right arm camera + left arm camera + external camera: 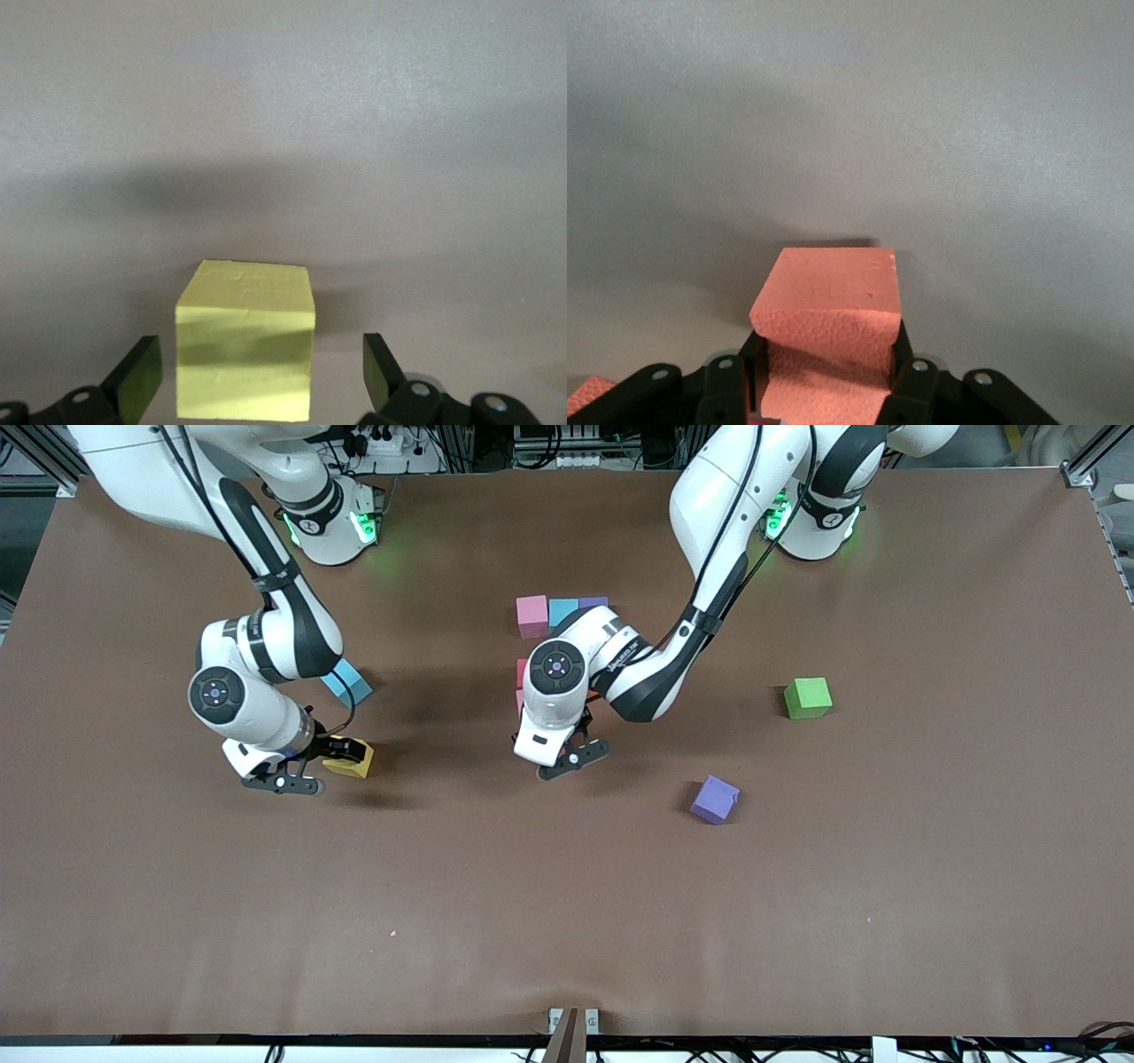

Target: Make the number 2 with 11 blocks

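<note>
The number 2 [554, 615] is only partly visible: a top row of pink, blue and purple cubes sits mid-table toward the robots' bases, and the left arm's wrist hides most of the lower rows.

The left gripper [574, 757] sits at the end of the digit nearer the front camera. In the left wrist view its fingers are pinched on an orange block [828, 332], which lies low over the mat. We judge this block is being placed in a lower row.

The yellow block [349, 759] lies toward the right arm's end of the table, well apart from the digit. The right gripper [297, 775] is spread. In the right wrist view the yellow block [245, 351] lies squarely between the fingers [137, 382], faces parallel to them, apparently with gaps on both sides. We judge lowering and closing remain for this grasp.

Loose cubes: purple block [714, 799] and green cube [807, 697] toward the left arm's end, a second blue block [346, 682] beside the right arm.
</note>
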You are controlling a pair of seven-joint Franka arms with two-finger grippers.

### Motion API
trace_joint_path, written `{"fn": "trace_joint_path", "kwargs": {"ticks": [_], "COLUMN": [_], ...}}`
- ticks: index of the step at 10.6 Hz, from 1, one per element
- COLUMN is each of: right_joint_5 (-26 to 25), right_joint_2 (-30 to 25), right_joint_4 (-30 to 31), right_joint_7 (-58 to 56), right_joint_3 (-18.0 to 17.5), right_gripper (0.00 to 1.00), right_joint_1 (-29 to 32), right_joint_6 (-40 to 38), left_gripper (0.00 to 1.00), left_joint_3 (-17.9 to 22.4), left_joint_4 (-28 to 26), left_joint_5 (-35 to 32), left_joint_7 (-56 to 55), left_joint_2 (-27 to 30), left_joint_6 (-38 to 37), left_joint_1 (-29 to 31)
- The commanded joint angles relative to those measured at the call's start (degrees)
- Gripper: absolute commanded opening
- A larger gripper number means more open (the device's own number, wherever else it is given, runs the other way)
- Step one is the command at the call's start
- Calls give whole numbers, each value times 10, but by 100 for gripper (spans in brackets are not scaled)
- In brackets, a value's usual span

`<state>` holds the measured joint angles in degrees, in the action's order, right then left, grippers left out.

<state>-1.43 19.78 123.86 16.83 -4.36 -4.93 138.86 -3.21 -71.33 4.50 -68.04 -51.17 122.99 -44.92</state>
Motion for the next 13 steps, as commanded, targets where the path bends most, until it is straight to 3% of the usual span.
{"fn": "trace_joint_path", "kwargs": {"ticks": [1, 9, 11, 12, 13], "right_joint_5": [-9, -1, 0, 0, 0], "right_joint_2": [-11, 16, 17, 18, 18], "right_joint_4": [31, 30, 27, 26, 24], "right_joint_7": [0, 7, 7, 10, 10], "right_joint_3": [-9, -10, -10, -11, -11], "right_gripper": [100, 100, 64, 55, 54], "right_joint_1": [8, 8, 8, 8, 8], "right_joint_6": [40, 42, 42, 41, 37], "left_gripper": [44, 44, 44, 44, 44], "left_joint_3": [15, 42, 44, 44, 46], "left_joint_4": [14, 21, 20, 20, 19], "left_joint_5": [17, 37, 37, 37, 38], "left_joint_7": [21, 118, 131, 136, 139], "left_joint_2": [2, -2, -4, -6, -7], "left_joint_6": [-9, -4, -3, 0, 4], "left_joint_1": [-16, -44, -49, -50, -54]}}
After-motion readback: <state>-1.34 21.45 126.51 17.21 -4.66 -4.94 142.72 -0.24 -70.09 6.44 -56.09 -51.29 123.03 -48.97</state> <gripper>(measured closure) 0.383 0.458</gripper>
